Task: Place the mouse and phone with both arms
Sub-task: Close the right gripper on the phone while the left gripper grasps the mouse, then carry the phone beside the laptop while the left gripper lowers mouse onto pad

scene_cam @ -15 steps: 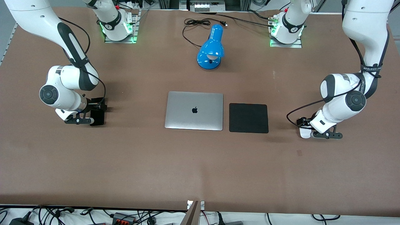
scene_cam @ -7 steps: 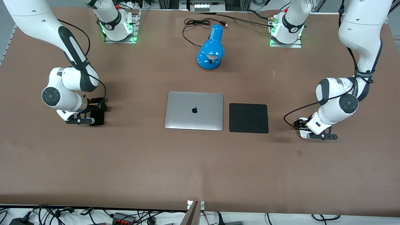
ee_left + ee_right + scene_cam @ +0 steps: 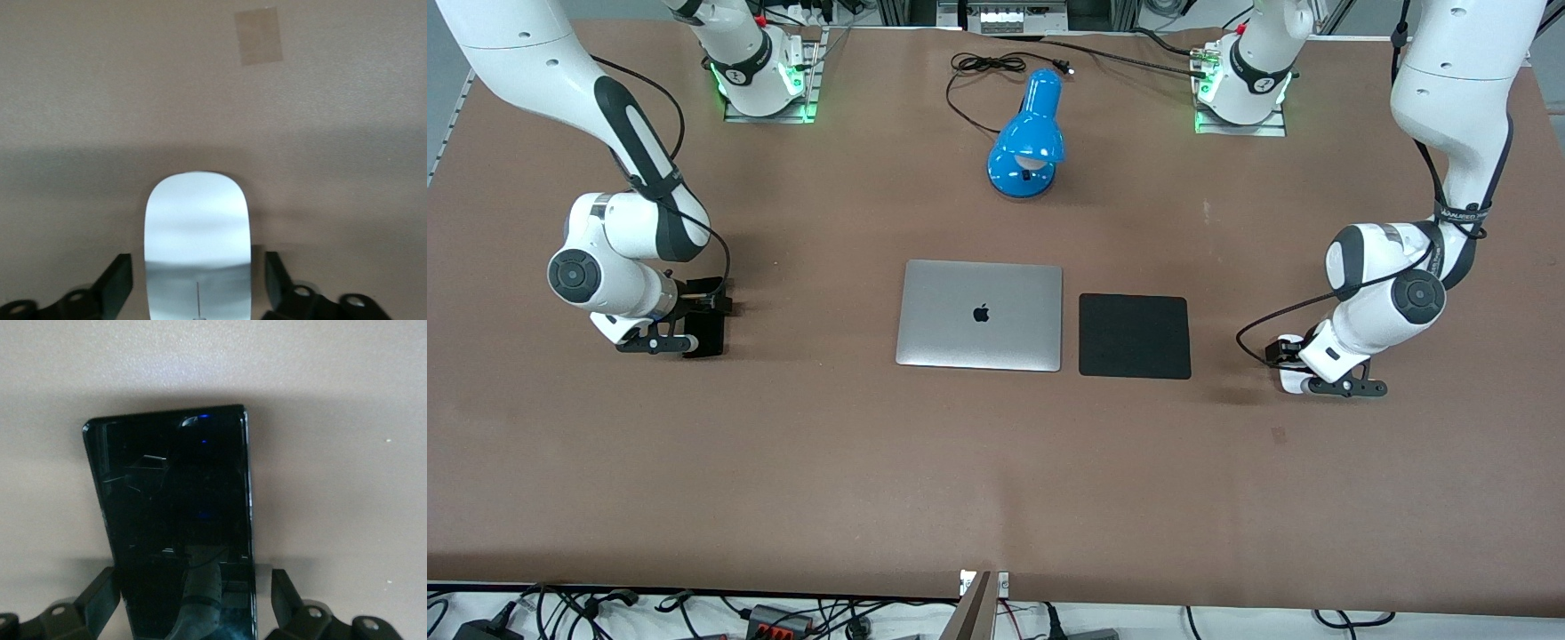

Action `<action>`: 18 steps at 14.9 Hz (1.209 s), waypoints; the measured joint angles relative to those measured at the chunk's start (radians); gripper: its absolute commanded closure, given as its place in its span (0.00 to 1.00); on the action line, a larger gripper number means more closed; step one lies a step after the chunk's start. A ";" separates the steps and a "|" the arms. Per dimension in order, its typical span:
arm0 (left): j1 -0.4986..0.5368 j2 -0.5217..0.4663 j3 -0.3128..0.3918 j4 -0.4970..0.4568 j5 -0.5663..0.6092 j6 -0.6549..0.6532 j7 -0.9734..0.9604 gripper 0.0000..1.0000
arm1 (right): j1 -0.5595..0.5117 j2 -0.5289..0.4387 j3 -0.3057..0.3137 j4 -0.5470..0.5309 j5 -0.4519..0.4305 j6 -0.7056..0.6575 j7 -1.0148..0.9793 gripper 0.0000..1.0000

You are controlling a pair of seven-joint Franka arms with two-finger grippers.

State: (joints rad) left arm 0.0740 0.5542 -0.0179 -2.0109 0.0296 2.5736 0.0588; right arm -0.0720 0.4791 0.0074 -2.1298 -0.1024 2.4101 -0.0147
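Observation:
The white oval mouse point(image 3: 1288, 380) lies on the brown table toward the left arm's end. My left gripper point(image 3: 1303, 383) is low over it. In the left wrist view the mouse point(image 3: 197, 227) sits between the open fingers point(image 3: 119, 288) of the left gripper point(image 3: 198, 293), with a gap on each side. The black phone point(image 3: 710, 336) lies flat toward the right arm's end. My right gripper point(image 3: 685, 341) is low over it. In the right wrist view the phone point(image 3: 173, 513) lies between the open fingers point(image 3: 283, 595) of the right gripper point(image 3: 193, 600).
A closed silver laptop point(image 3: 980, 314) lies mid-table with a black square mouse pad point(image 3: 1135, 336) beside it toward the left arm's end. A blue desk lamp point(image 3: 1027, 133) and its cable sit near the arm bases. A small tape patch point(image 3: 1279, 435) is near the mouse.
The left arm has shifted a little toward the mouse pad and settled over the mouse. The right arm has shifted slightly over the phone. Mouse and phone have not visibly moved.

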 measured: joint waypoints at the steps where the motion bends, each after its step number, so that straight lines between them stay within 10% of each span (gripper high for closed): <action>1: 0.000 0.000 0.000 0.000 0.000 0.001 0.000 0.45 | 0.000 0.000 0.000 0.000 0.000 -0.003 -0.009 0.21; 3: 0.000 0.000 -0.001 0.000 0.000 0.003 0.001 0.61 | 0.000 0.000 0.000 0.000 0.000 -0.005 -0.029 0.62; 6: 0.000 -0.001 -0.004 0.003 0.000 0.007 0.001 0.64 | 0.000 -0.005 0.002 0.002 -0.001 -0.015 -0.030 0.84; 18: -0.041 -0.094 -0.279 0.109 0.000 -0.210 -0.252 0.64 | 0.029 -0.073 0.101 0.195 0.058 -0.318 0.063 0.86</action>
State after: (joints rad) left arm 0.0334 0.4607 -0.2974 -1.9021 0.0295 2.3633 -0.1935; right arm -0.0428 0.4064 0.1085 -1.9350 -0.0440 2.0923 0.0482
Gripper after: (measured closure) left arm 0.374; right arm 0.194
